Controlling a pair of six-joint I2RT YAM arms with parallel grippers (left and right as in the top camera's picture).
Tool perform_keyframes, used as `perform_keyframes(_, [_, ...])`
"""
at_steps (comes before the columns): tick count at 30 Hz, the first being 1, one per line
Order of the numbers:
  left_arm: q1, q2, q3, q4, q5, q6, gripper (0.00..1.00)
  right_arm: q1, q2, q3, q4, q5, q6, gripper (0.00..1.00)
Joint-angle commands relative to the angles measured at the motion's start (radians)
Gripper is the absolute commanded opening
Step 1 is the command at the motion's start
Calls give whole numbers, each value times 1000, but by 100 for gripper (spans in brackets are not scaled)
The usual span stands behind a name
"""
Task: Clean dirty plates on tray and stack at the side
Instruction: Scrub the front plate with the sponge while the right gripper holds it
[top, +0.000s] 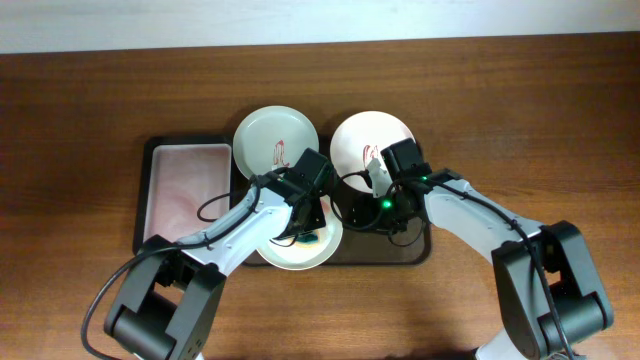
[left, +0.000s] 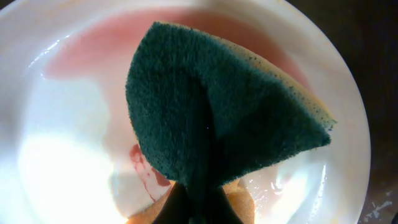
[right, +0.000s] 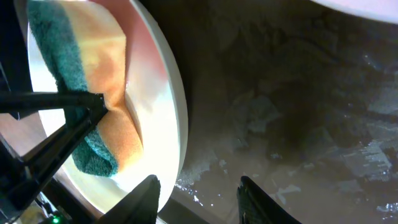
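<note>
Three plates sit on the dark brown tray (top: 418, 252). A pale green plate (top: 268, 130) and a pinkish-white plate (top: 358, 140) lie at the back, each with red squiggles. A white plate (top: 290, 255) lies at the tray's front edge. My left gripper (top: 311, 224) is shut on a green and orange sponge (left: 217, 106), which is pressed onto the white plate (left: 68, 149) amid smeared red sauce (left: 146, 168). My right gripper (right: 199, 183) stands open beside this plate's rim (right: 177, 112), over the wet tray floor (right: 298, 112). One finger overlaps the rim without gripping it.
A smaller pinkish tray lies on the left end of the brown tray. Both arms cross over the middle of the brown tray. Brown wooden table (top: 540, 120) surrounds everything.
</note>
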Motion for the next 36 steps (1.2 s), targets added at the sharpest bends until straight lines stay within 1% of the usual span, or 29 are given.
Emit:
perform_keyframes(1, [8,-8,-29,-14,0,13,0,12,12,-8,4,-8,68,44])
perform_keyframes(4, [8,-8,-29,-14,0,13,0,34,12,-8,15,-7,85,44])
perform_keyframes(9, [8,-8,-29,-17,0,13,0,73,12,-10,15,90,175,44])
perform_keyframes(14, [7,-8,-29,-17,1,13,0,79,12,-10,14,145,272,33])
perform_keyframes(21, [8,-8,-29,-17,4,13,0,82,12,-10,10,145,283,33])
perform_keyframes(27, [8,-8,-29,-17,4,13,0,125,12,-10,35,148,284,34])
perform_keyframes(32, [8,-8,-29,-21,4,13,0,132,12,-10,29,199,345,34])
perform_keyframes(36, [8,-8,-29,-21,4,13,0,132,12,-10,29,201,381,28])
